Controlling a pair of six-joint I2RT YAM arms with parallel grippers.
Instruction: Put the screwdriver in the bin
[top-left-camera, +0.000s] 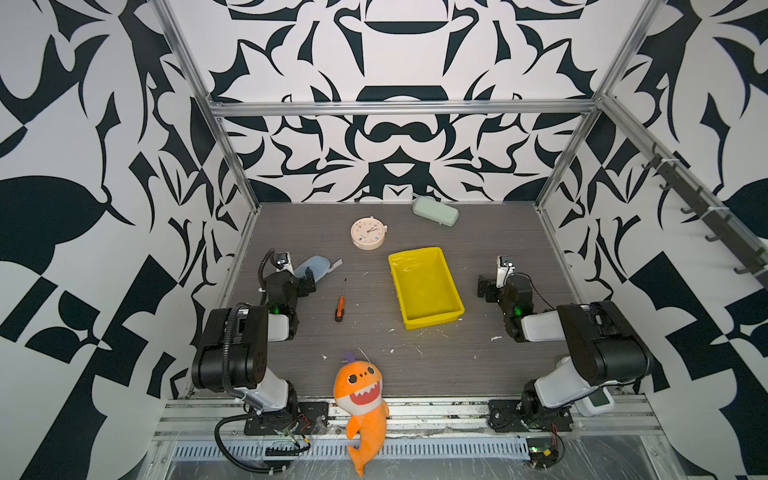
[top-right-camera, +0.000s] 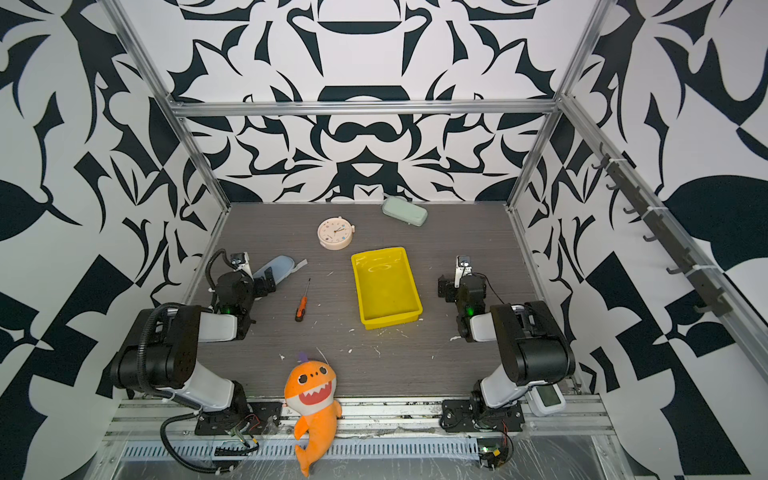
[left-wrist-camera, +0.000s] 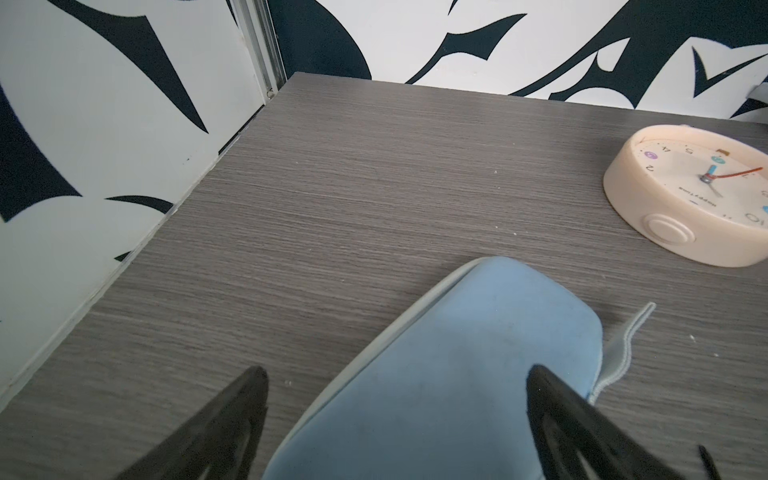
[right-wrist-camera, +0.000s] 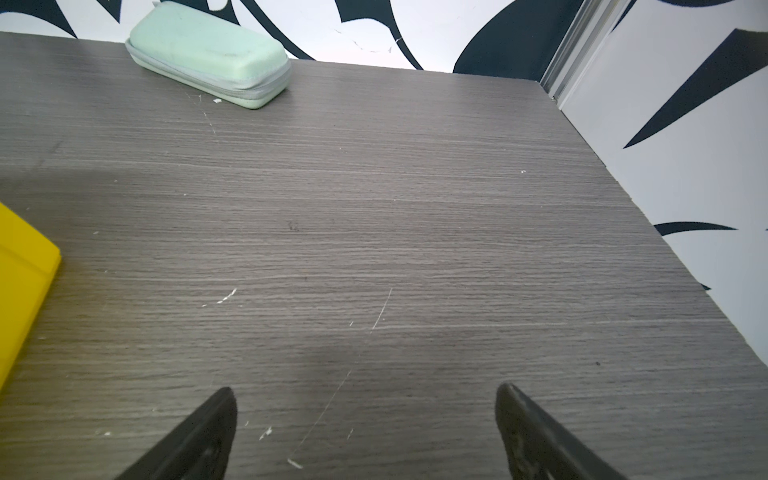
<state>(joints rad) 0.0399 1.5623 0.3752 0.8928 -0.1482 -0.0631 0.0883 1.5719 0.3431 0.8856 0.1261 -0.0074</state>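
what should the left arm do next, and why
Probably swing the left end effector sideways to above the screwdriver. Its jaws stand open and empty over a blue case, and the screwdriver lies flat on the table left of the bin, nearer this arm than the right one.

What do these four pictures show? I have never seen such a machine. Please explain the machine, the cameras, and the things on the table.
A left robot arm and a right robot arm stand at a grey wood-grain table. Two pictures look down from two overhead cameras; the others come from a camera on each wrist. On the table lie a slim orange-handled screwdriver, a bright yellow rectangular plastic bin, a round cream clock, a pale green oblong case and a pale blue soft case. The left fingers and right fingers are open, holding nothing.
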